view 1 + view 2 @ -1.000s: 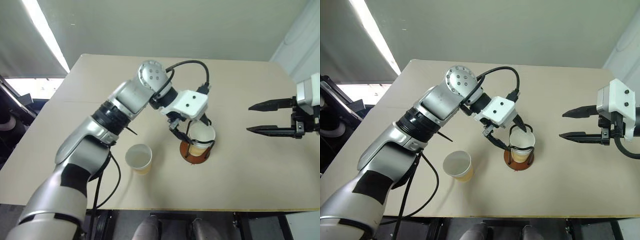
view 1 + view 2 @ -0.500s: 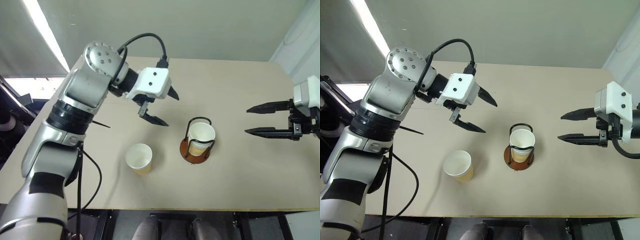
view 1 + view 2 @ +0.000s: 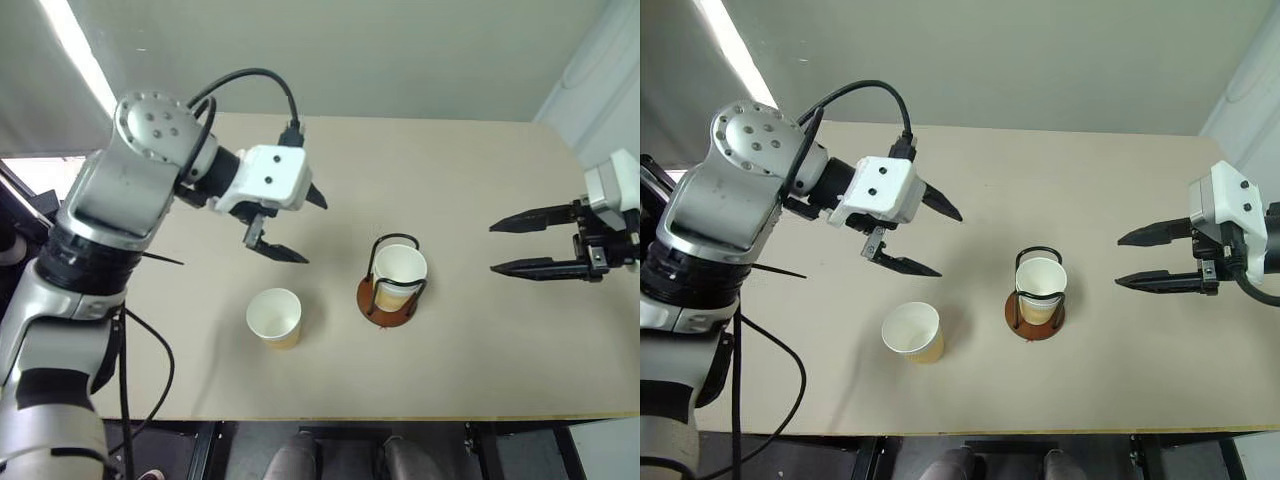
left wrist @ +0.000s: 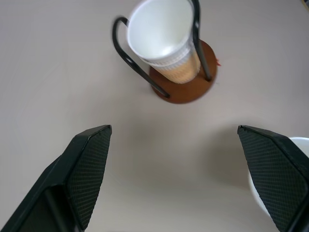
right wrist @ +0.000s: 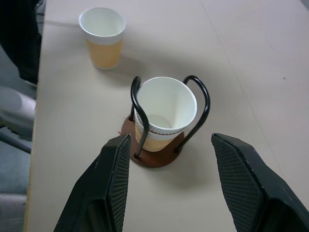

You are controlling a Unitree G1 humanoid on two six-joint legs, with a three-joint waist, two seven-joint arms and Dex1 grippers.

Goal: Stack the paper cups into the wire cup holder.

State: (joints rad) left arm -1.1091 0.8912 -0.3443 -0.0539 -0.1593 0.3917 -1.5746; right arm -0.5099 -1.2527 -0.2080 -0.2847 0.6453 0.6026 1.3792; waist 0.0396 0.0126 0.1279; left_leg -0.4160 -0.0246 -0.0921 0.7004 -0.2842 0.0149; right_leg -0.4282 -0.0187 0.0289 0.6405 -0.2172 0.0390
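On the tan table (image 3: pixel 480 180) one paper cup (image 3: pixel 275 317) stands upright and alone near the front edge, open mouth up. Just beside it, toward the robot's right, sits the wire holder (image 3: pixel 389 288) on its round reddish-brown base, with a cup (image 3: pixel 400 272) already seated between its black loops; it may be more than one nested, that cannot be told from here.

The left gripper (image 3: pixel 283 224) hangs above the table behind the lone cup, fingers spread wide and holding nothing. The right gripper (image 3: pixel 534 243) hovers well apart on the far side of the holder, its two fingers parted with nothing between them.

The lone cup looks very light and thin-walled, so it would probably crush or go oval under a hard squeeze, and a nudge could tip or slide it on the smooth tabletop. The sensible hold seems to be across the upper wall just below the rolled rim, where the paper is stiffest, with gentle pressure. The holder is likely light too, and could shift if a cup is pushed in off-centre, so the cup should go straight down between the loops
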